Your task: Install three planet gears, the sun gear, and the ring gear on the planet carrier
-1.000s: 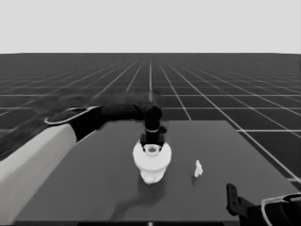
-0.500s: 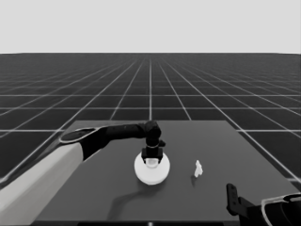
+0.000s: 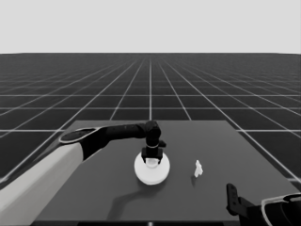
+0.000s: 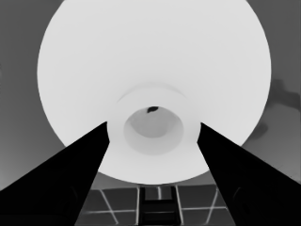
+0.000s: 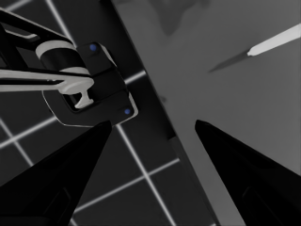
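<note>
The larger round part [image 3: 151, 173], a thick white disc with a raised hub, lies flat at the table's middle. My left gripper [image 3: 153, 159] stands straight above it. In the left wrist view the two fingers press on either side of the hub [image 4: 153, 129], so the left gripper [image 4: 153, 125] is shut on the larger round part [image 4: 155, 61]. The smaller round part and the small gears are hidden. My right gripper [image 3: 233, 200] waits at the lower right corner. Its fingers are open and hold nothing in the right wrist view, where the right gripper [image 5: 153, 123] looks at the table's corner.
A thin white piece [image 3: 198, 168] stands upright to the right of the larger round part and shows again as the thin white piece [image 5: 275, 41] in the right wrist view. Dark machinery [image 5: 89, 89] with blue lights sits past the table's edge [image 5: 155, 117].
My left gripper has come down towards me with the larger round part. The part was raised and looked tall before, and it now lies low and flat on the table's middle.
</note>
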Robot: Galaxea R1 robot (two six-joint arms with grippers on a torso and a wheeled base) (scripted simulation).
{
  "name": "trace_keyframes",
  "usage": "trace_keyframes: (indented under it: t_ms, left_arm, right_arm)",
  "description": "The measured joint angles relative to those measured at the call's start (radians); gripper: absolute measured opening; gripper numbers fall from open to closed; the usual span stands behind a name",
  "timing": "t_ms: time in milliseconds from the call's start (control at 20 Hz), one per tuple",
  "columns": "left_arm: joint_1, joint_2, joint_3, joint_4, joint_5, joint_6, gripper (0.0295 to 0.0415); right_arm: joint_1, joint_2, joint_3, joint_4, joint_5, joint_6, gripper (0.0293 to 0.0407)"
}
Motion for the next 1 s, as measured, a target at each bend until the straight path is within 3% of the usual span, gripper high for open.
trace_keyframes:
  t_ms: [1000]
  left_arm:
    - [0.001, -0.001, -0.001, 0.000, 0.001, 0.174, 0.0348]
  right_arm:
    - [0.000, 0.000, 0.000, 0.000, 0.000, 0.000, 0.0385]
